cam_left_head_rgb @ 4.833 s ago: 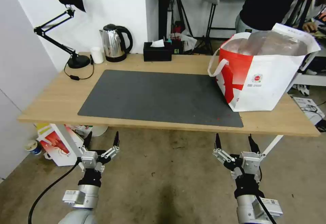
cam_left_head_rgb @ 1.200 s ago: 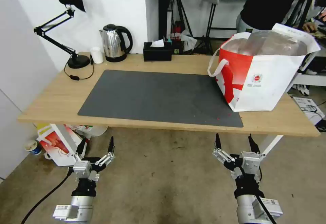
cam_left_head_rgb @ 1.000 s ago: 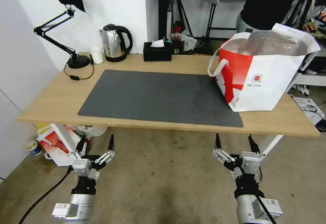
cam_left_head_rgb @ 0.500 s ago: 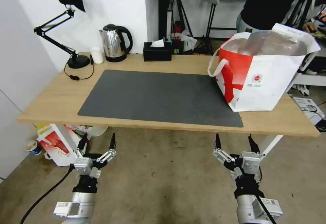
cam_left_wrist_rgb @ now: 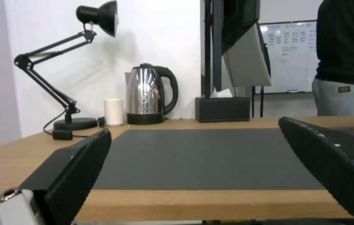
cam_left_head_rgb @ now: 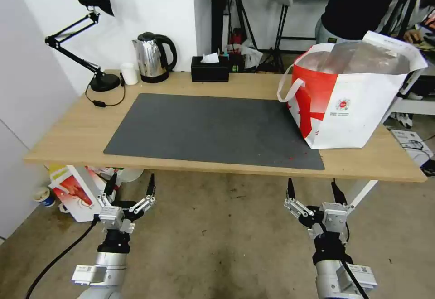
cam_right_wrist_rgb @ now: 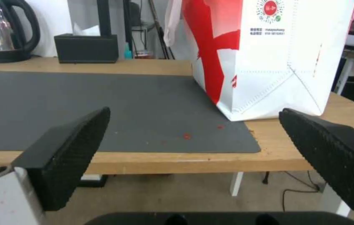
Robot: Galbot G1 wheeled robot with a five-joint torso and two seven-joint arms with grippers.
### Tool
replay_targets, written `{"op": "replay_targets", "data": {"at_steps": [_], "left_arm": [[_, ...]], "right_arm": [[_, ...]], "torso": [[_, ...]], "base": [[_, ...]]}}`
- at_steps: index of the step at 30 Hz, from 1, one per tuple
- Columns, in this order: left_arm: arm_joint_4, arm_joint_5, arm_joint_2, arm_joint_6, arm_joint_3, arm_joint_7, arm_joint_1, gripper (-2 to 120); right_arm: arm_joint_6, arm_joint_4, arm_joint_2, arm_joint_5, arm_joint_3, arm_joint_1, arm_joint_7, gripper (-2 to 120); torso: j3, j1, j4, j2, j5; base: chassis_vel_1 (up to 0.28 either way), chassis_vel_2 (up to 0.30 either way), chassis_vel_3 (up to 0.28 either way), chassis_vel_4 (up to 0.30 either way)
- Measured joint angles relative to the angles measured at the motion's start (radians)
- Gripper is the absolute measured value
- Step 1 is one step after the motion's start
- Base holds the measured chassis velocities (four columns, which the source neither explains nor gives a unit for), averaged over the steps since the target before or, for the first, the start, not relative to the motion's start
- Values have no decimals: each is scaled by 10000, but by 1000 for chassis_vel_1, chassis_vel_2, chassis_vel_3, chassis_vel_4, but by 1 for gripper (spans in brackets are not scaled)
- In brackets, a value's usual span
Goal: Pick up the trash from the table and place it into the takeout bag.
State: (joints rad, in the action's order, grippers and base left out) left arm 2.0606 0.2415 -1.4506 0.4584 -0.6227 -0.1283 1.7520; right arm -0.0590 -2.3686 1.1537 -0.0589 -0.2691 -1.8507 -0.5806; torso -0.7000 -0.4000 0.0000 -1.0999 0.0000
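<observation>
Below the table (cam_left_head_rgb: 81,131) edge, lower frame — my left gripper (cam_left_head_rgb: 129,190) and right gripper (cam_left_head_rgb: 312,192) both spread, empty.
Takeout bag (cam_left_head_rgb: 358,108) upper right, on mat — probably light, floppy; I'd grab the loop handle.

Table (cam_left_head_rgb: 68,140): mat (cam_left_head_rgb: 208,129) at centre. Takeout bag (cam_left_head_rgb: 351,95) at right end, partly on the mat's right edge. Along the rear edge, left to right: desk lamp (cam_left_head_rgb: 97,36), small cup (cam_left_head_rgb: 129,73), kettle (cam_left_head_rgb: 154,57), tissue box (cam_left_head_rgb: 210,69). Smaller bag (cam_left_head_rgb: 74,192) on the floor beneath the left end.
</observation>
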Motion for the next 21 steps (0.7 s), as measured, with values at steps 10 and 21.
{"op": "replay_targets", "data": {"at_steps": [10,21], "left_arm": [[-43,-55,17,57,-31,-41,-21,100],[-50,-64,22,60,-37,-44,-18,100]], "right_arm": [[0,0,0,0,0,0,0,100],[0,0,0,0,0,0,0,100]], "torso": [[0,0,0,0,-1],[0,0,0,0,0]], "base": [[0,0,0,0],[0,0,0,0]]}}
